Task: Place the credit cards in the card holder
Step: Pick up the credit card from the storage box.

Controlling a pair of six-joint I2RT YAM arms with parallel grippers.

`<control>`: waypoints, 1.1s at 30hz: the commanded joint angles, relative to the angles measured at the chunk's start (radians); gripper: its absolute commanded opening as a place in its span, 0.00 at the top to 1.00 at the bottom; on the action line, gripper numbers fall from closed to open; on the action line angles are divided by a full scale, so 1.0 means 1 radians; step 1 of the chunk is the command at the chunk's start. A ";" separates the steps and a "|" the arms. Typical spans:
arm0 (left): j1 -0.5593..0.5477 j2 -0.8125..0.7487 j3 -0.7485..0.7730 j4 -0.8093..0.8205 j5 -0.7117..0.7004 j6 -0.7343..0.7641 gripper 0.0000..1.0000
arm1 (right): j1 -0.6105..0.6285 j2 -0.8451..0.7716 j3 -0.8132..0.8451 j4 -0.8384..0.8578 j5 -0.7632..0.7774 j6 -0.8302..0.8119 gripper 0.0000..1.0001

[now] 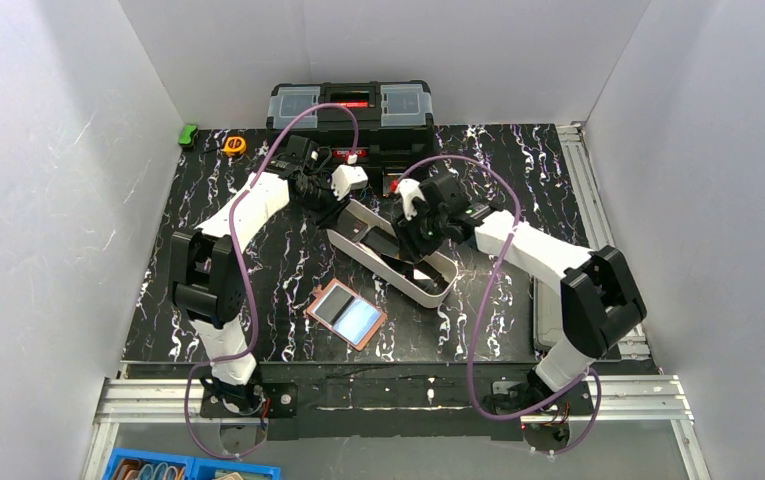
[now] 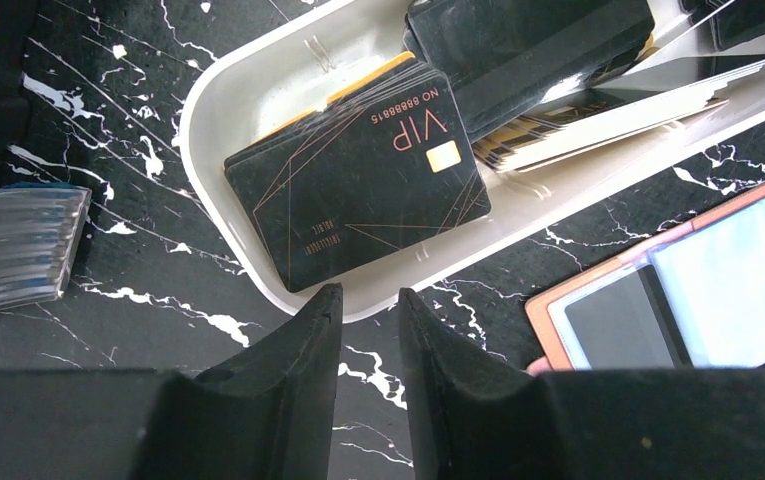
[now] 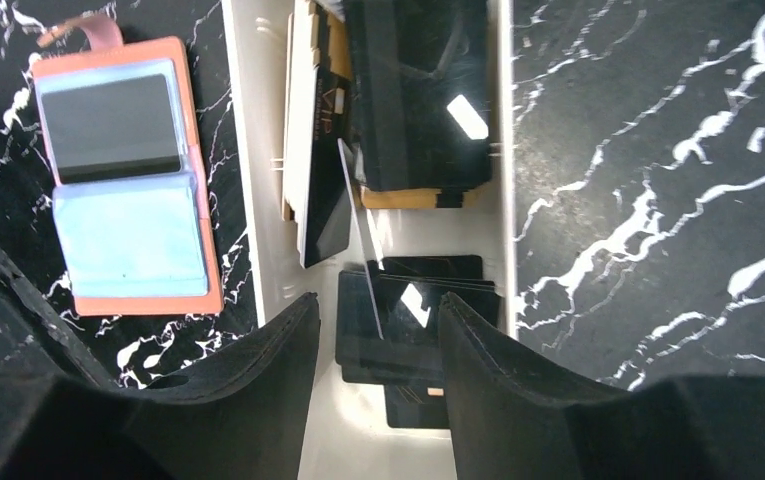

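Left gripper [image 2: 366, 318]: fingers narrowly parted with nothing between them. It hangs over the black marbled table [image 2: 108, 330], just off the rounded end of the white oval tray [image 2: 258, 90].
Credit cards [image 2: 358, 185]: a stack of black, gold-edged cards with "VIP" on the top face lies in that end of the tray. It is at 12 o'clock from the left gripper, just past the rim and not touched.
Further stacks: more black cards fill the tray toward 1 o'clock in the left wrist view, some leaning on one another.
Right gripper [image 3: 378, 335]: fingers spread wide and pinching nothing, hanging over the inside of the tray.
Black pile [image 3: 428, 285]: a few dark cards lie flat on the tray floor, below and between the right gripper's fingertips.
Edge-on card: one thin card stands tilted on its edge and runs from that gap toward 12 o'clock. Neither finger is closed on it.
Card holder [image 1: 346, 313]: it lies open and flat on the table, pockets up in a tan-pink cover, one pocket dark and one pale blue. It is just beside the tray's long wall — at 7 o'clock from the tray in the overhead view, 10 o'clock from the right gripper and 3 o'clock from the left gripper.
Toolbox [image 1: 350, 105]: black, at the far edge of the table, 12 o'clock from the tray.
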 commanded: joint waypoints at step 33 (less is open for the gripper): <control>0.002 -0.101 0.024 -0.088 -0.009 0.006 0.74 | 0.118 -0.026 0.044 0.000 0.191 -0.098 0.98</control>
